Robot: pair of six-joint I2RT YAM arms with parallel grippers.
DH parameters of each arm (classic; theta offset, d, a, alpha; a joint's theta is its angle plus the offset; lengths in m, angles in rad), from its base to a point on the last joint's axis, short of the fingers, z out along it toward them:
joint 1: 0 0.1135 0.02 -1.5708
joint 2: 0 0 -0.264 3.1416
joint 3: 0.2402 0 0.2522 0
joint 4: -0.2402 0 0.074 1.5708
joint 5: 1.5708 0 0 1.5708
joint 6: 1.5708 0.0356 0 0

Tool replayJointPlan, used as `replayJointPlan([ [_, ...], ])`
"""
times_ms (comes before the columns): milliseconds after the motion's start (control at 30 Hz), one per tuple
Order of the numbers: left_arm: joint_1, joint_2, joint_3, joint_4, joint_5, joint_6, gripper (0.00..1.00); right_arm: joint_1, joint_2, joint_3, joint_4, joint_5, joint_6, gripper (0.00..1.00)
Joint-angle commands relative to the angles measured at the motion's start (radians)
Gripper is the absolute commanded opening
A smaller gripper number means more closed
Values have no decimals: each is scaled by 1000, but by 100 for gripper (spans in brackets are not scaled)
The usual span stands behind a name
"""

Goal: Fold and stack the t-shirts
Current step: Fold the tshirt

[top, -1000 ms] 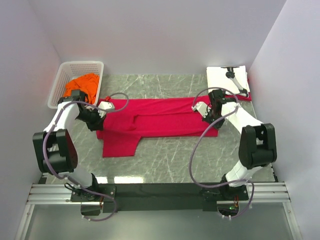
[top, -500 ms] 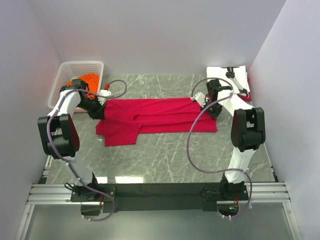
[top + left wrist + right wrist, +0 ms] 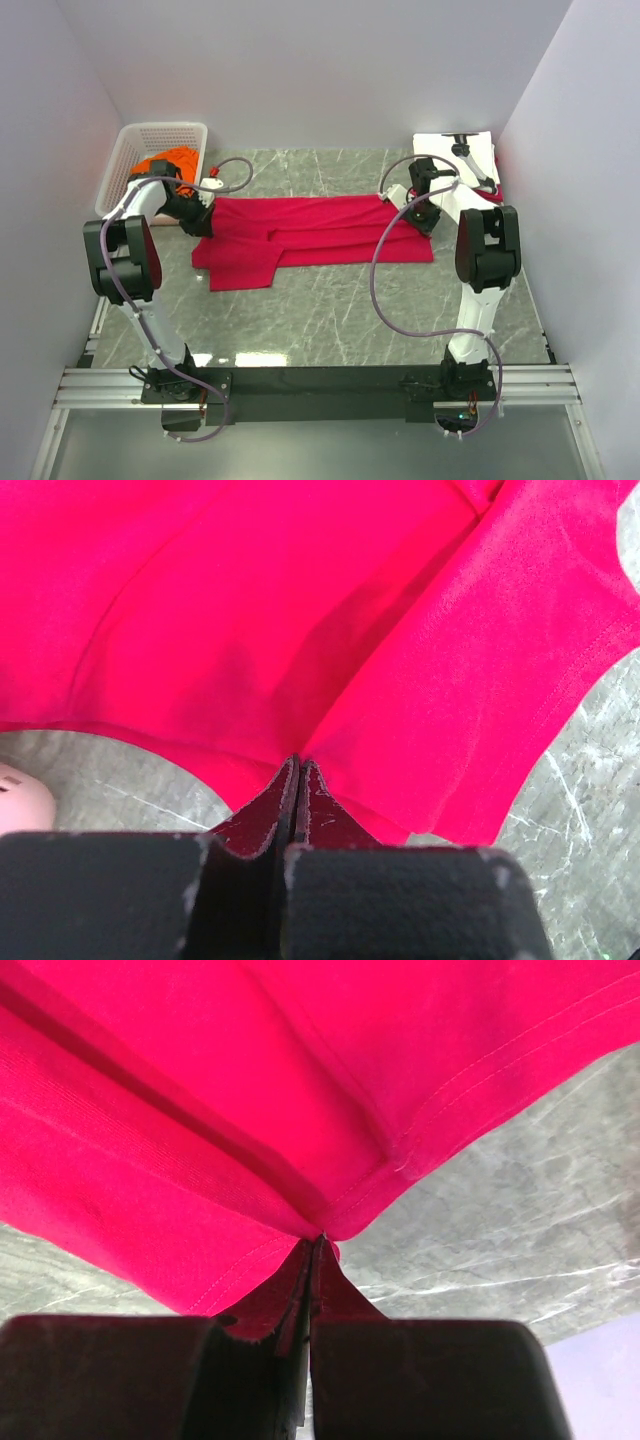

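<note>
You are folding the red t-shirt (image 3: pixel 320 228). Your left claw (image 3: pixel 298 764) and right claw (image 3: pixel 318 1239) each pinch its edge tight. Next, pull the 2 ends over evenly.

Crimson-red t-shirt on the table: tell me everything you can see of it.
The crimson-red fabric t-shirt lies spread on the grey marble table, stretched crosswise and folded lengthwise into a long band with soft creases. One short sleeve sticks out toward the near edge at its left end. The left gripper pinches the left end, the right gripper the right end, both shut on the cloth.
</note>
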Motion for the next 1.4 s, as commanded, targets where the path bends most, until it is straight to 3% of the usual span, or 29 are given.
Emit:
replayJointPlan([
  [0,4,-6,69,-18,10,1,1,-13,-10,52,-2,30,5,0],
  [567,7,69,78,53,-33,-31,1,-10,84,146,0,47,35,0],
  [633,7,57,72,82,-39,-57,10,-8,96,155,4,73,45,14],
  [667,7,46,69,88,-37,-65,23,-8,95,158,6,75,58,22],
  [700,10,33,60,88,-24,-70,29,-10,81,161,3,73,64,33],
  [733,12,-2,52,87,-17,-70,38,-8,69,166,0,66,70,35],
  [833,18,-100,14,62,16,-51,49,-8,1,183,-36,43,97,39],
  [1033,-2,-330,-187,36,-6,-50,53,-8,-97,164,-143,-57,188,40],
  [1167,-74,-432,-398,135,-85,-108,53,-5,-102,126,-186,-143,268,40],
  [1367,-224,-489,-562,304,-174,-249,52,5,-80,83,-191,-226,352,36],
])
